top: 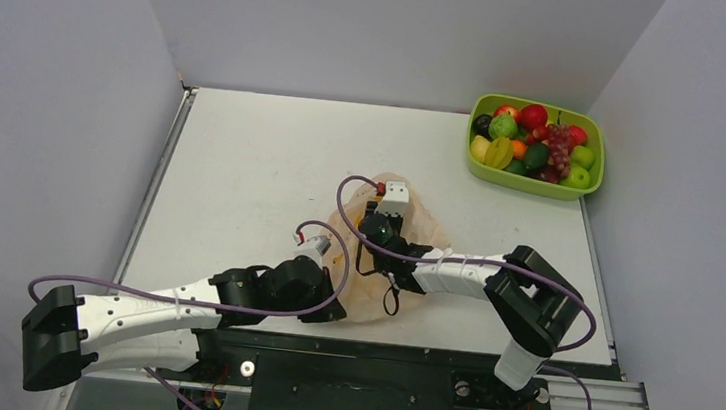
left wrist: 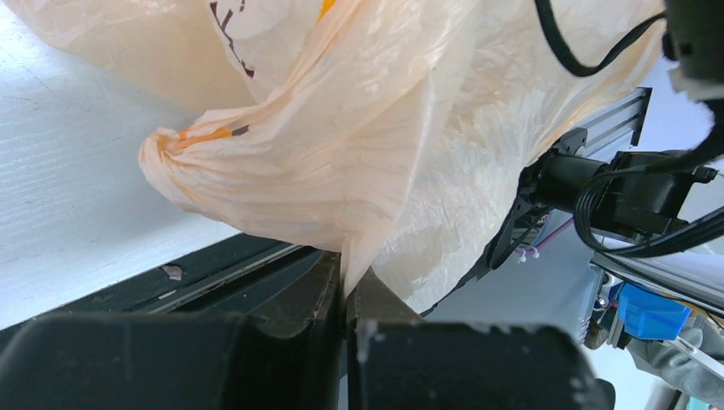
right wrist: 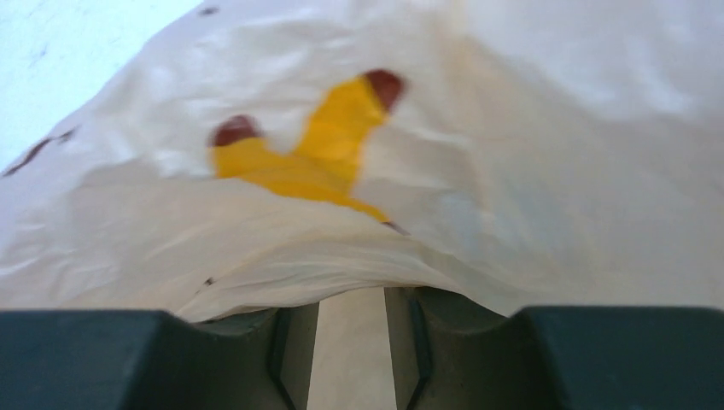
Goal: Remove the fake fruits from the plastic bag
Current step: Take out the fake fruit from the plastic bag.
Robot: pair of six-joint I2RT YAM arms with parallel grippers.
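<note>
I count one plastic bag (top: 424, 226), one tray (top: 531, 187) beyond it, and roughly thirteen fake fruits (top: 532, 116) heaped in that tray.

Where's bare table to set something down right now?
Bare: the far-left table, from its left edge to the plastic bag, and the strip between bag and green tray. Crowded: the near edge around the bag, and the tray, full of fake fruits.

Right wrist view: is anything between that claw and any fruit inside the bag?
Yes, the plastic bag itself: its film lies across the tips of the right gripper. Nothing else shows through it.
</note>
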